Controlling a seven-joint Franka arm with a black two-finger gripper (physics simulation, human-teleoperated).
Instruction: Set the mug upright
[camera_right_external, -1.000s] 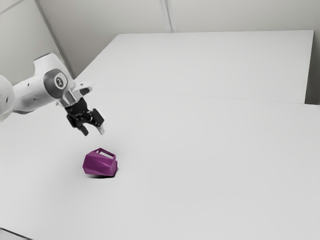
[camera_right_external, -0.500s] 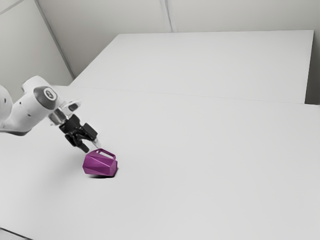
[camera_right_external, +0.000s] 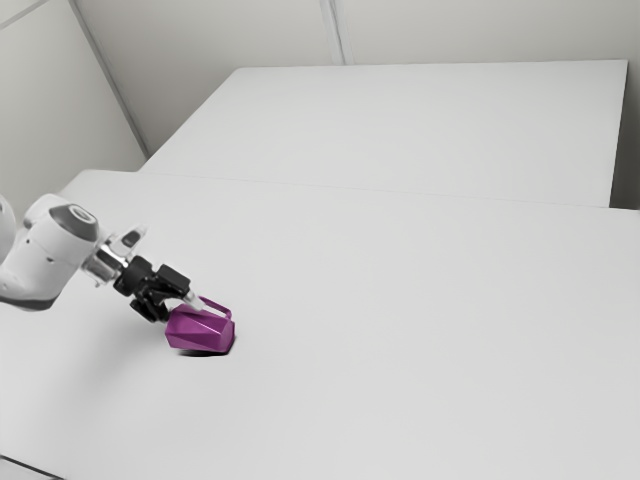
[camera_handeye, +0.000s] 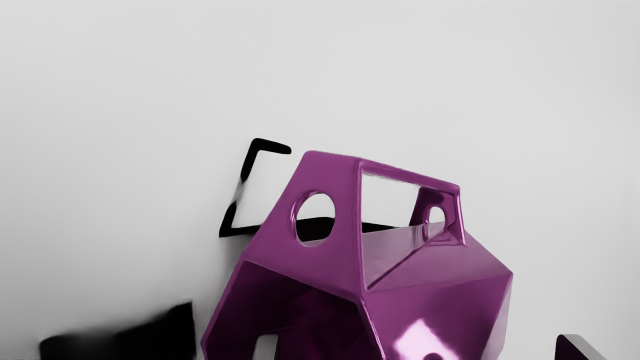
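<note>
The purple faceted mug (camera_right_external: 200, 330) lies on its side on the white table, its handle pointing up. My gripper (camera_right_external: 180, 308) is low at the mug's upper edge, on the arm's side of it in the exterior view. Seen from the wrist, the mug (camera_handeye: 430, 310) shows its dark open mouth and its handle with round holes. The gripper (camera_handeye: 420, 347) is open there, one fingertip (camera_handeye: 265, 346) in front of or inside the mouth, the other (camera_handeye: 575, 347) beyond the mug's far side. Whether a finger touches the mug cannot be told.
The white table (camera_right_external: 400, 330) stretches away toward the exterior view's right. A raised white surface (camera_right_external: 420, 130) stands behind it. Dark shadows (camera_handeye: 150, 335) lie beside the mug in the wrist view.
The arm has come down toward the mug, and my gripper has gone from well above it to right at its upper edge. The mug has stayed where it was.
</note>
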